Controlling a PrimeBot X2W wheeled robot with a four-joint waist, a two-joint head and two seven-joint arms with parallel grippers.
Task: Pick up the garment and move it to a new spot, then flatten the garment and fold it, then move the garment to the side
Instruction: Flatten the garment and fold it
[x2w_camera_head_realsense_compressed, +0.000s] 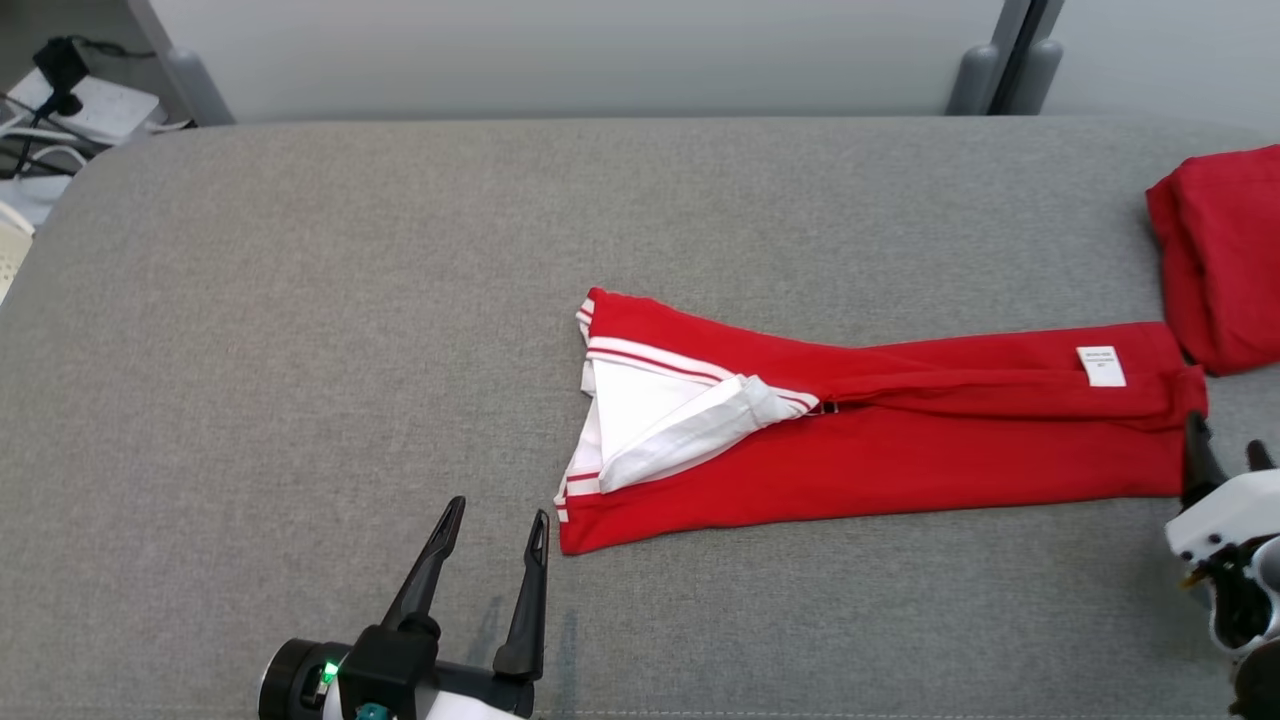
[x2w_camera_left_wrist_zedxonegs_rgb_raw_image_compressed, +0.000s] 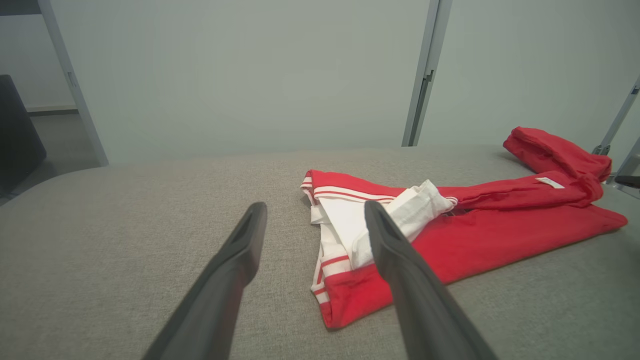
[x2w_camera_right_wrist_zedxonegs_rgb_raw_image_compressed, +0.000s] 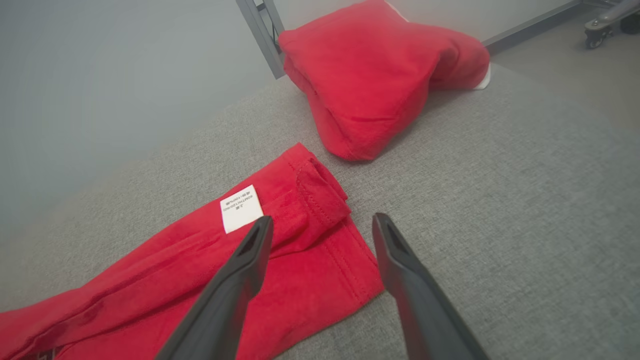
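A red garment (x2w_camera_head_realsense_compressed: 900, 450) with a white collar and striped trim lies folded into a long strip across the grey padded surface, collar end to the left, a white label (x2w_camera_head_realsense_compressed: 1100, 366) near its right end. My left gripper (x2w_camera_head_realsense_compressed: 495, 510) stands open just left of the collar end's front corner, nothing between its fingers. In the left wrist view the garment (x2w_camera_left_wrist_zedxonegs_rgb_raw_image_compressed: 475, 240) lies ahead and to the right of the open left gripper (x2w_camera_left_wrist_zedxonegs_rgb_raw_image_compressed: 315, 215). My right gripper (x2w_camera_head_realsense_compressed: 1225, 445) is open at the strip's right end; in its wrist view the right gripper (x2w_camera_right_wrist_zedxonegs_rgb_raw_image_compressed: 320, 227) hovers over the garment's hem (x2w_camera_right_wrist_zedxonegs_rgb_raw_image_compressed: 320, 260).
A second red garment (x2w_camera_head_realsense_compressed: 1225, 250) lies bundled at the surface's right edge, close behind the strip's end; the right wrist view shows this bundle (x2w_camera_right_wrist_zedxonegs_rgb_raw_image_compressed: 380, 75) too. Cables and devices (x2w_camera_head_realsense_compressed: 60, 110) sit on the floor at the far left. Grey panels with posts (x2w_camera_head_realsense_compressed: 975, 75) stand behind.
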